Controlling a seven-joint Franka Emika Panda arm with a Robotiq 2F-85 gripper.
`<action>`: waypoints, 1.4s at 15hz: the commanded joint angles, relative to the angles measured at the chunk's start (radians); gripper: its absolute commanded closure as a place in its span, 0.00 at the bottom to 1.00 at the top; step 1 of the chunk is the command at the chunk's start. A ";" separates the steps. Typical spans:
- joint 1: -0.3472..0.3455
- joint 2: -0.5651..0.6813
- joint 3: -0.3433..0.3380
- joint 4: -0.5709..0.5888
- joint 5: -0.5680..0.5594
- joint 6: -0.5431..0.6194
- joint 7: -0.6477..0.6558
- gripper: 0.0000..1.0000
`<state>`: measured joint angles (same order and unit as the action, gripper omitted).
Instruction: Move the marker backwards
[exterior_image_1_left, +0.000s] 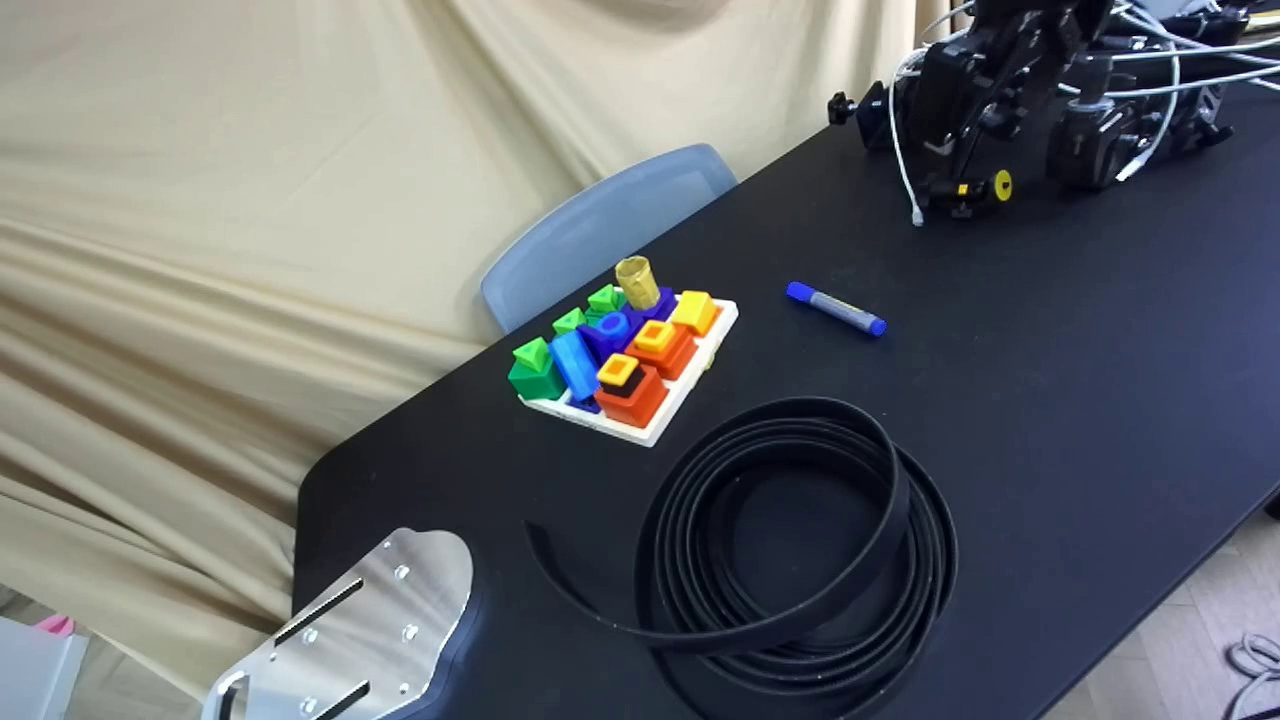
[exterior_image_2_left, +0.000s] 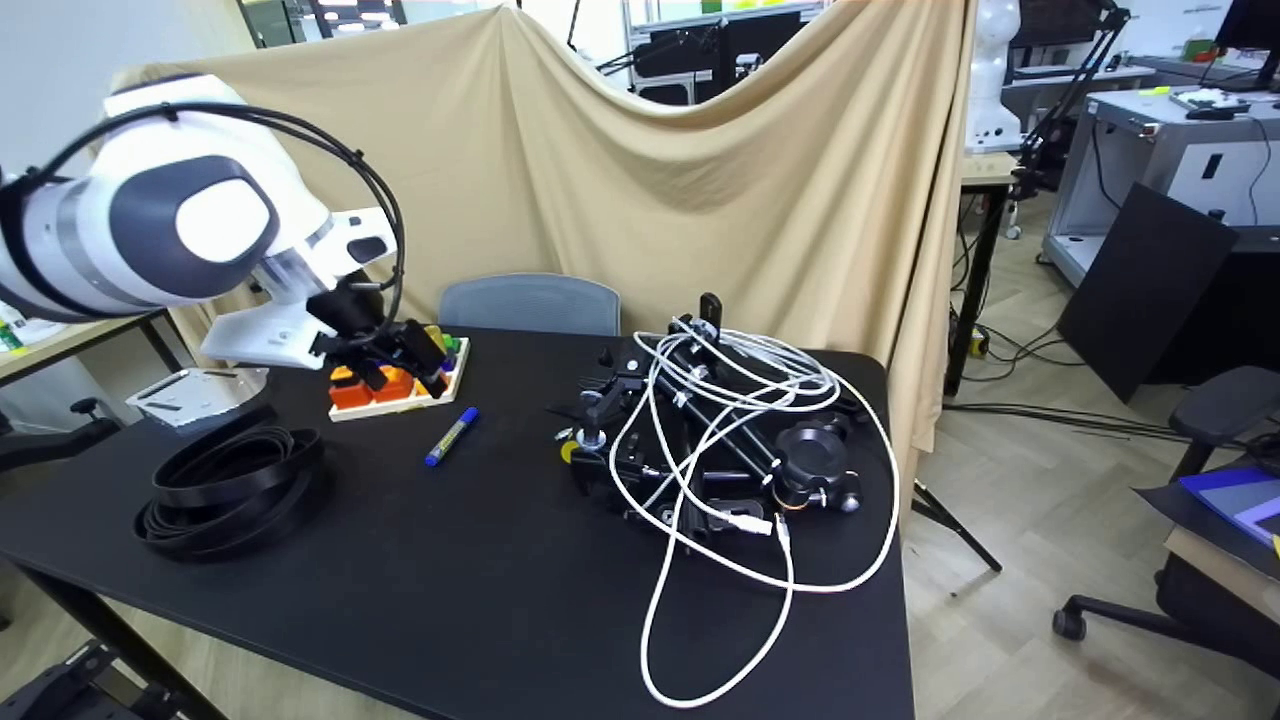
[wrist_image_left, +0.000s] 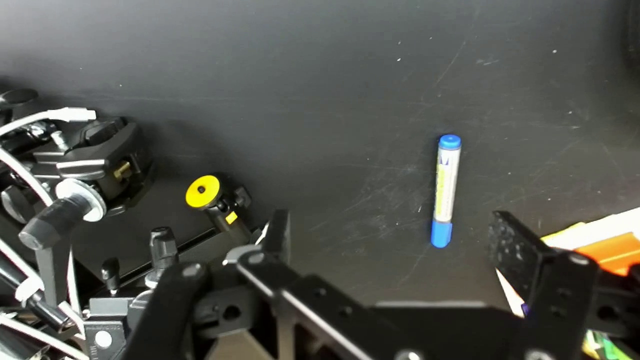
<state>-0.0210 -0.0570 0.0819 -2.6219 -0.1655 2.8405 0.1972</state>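
The marker lies flat on the black table, with a blue cap, a blue end and a white-grey barrel. It shows in both exterior views (exterior_image_1_left: 836, 307) (exterior_image_2_left: 452, 437) and in the wrist view (wrist_image_left: 446, 187). My gripper is open and empty, with its fingers wide apart in the wrist view (wrist_image_left: 390, 225). There the marker lies ahead of the fingertips, its near blue end closer to the right finger, and nothing touches it. In an exterior view my gripper (exterior_image_2_left: 408, 378) hangs above the table beside the block board, up and left of the marker. The gripper is out of view in an exterior view.
A white board with coloured blocks (exterior_image_1_left: 650, 425) (exterior_image_2_left: 400, 405) stands near the marker. A coiled black strap (exterior_image_1_left: 660, 560) (exterior_image_2_left: 230, 490) lies on the table. Black stands with white cables (exterior_image_2_left: 700, 450) (wrist_image_left: 75, 165) lie beyond the marker. A metal plate (exterior_image_1_left: 350, 630) is at the table's end.
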 joint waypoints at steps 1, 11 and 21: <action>-0.004 0.182 0.019 0.150 -0.184 -0.019 0.203 0.00; 0.191 0.562 -0.050 0.438 0.026 -0.034 0.197 0.00; 0.204 0.675 -0.063 0.573 0.194 -0.029 0.136 0.69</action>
<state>0.1773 0.6016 0.0280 -2.0901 -0.0061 2.8295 0.3534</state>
